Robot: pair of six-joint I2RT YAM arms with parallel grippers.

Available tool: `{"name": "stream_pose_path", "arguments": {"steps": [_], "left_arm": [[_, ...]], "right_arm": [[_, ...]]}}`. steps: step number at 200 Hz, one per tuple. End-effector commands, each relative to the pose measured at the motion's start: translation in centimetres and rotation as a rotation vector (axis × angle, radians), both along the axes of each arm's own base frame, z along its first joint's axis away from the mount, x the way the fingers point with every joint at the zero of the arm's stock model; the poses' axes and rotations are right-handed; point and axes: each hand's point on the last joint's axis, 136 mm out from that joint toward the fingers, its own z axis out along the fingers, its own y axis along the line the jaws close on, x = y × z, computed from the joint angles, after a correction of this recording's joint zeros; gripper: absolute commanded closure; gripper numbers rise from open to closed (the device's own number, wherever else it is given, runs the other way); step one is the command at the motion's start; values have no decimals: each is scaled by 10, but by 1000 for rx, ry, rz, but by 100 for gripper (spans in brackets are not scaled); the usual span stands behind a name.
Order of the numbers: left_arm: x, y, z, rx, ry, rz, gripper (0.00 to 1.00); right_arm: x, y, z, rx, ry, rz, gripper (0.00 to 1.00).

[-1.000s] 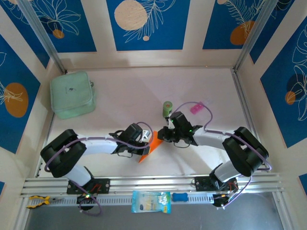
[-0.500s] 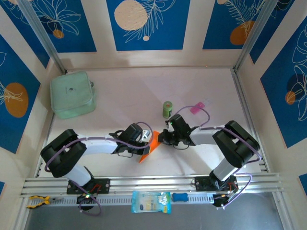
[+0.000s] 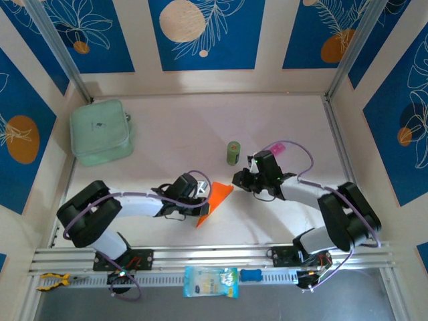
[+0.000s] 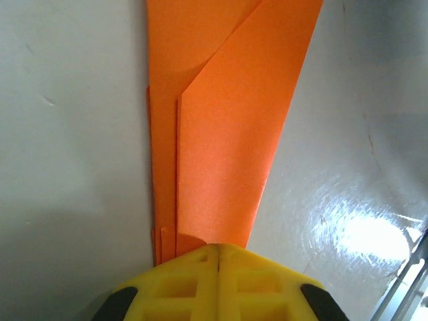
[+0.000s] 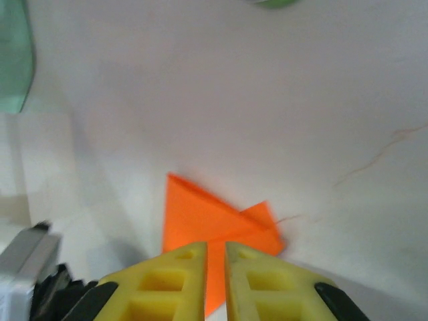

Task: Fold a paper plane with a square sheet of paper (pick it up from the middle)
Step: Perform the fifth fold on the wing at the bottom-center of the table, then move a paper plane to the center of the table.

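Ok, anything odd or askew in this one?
Nothing spilled or damaged. The paper, under the shut left pincer, has folded layers slightly offset along one edge, so the creases look uneven.

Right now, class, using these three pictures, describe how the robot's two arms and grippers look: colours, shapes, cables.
The left arm and right arm look alike. Each has white tubular links between bulky black joint housings, with purple cables looping alongside. The left gripper and right gripper each have two bright yellow plastic fingers with rectangular cut-outs, and black parts behind them.
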Motion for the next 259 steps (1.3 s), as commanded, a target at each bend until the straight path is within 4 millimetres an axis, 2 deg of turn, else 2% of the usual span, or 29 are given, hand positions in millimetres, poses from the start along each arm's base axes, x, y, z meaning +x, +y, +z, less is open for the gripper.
{"name": "stream_pose_path", "arguments": {"steps": [1, 43, 62, 87, 120, 142, 172, 231, 246, 259], "left_arm": [[-9, 16, -25, 95, 68, 70, 99], [2, -1, 5, 23, 5, 108, 95], [5, -5, 22, -4, -51, 103, 89], [9, 13, 35, 58, -134, 112, 82], [12, 39, 45, 134, -202, 94, 66], [13, 43, 42, 130, -164, 59, 61], [14, 32, 35, 110, -108, -7, 60], [20, 20, 23, 86, -58, -37, 65], [20, 20, 19, 96, -46, -39, 70], [20, 24, 15, 111, -40, -27, 72]], "right_arm": [[-24, -2, -8, -52, 45, 19, 83], [-56, 4, -21, -67, 97, 31, 74], [-66, 5, -24, -78, 109, 24, 72], [-71, 6, -26, -69, 120, 21, 71], [-71, 11, -22, -60, 116, 33, 71], [-71, 15, -22, -48, 117, 39, 71], [-71, 23, -22, -36, 125, 62, 71], [-72, 38, -21, -22, 130, 109, 73], [-72, 42, -21, -16, 134, 119, 79], [-72, 44, -22, -15, 137, 128, 80]]}}
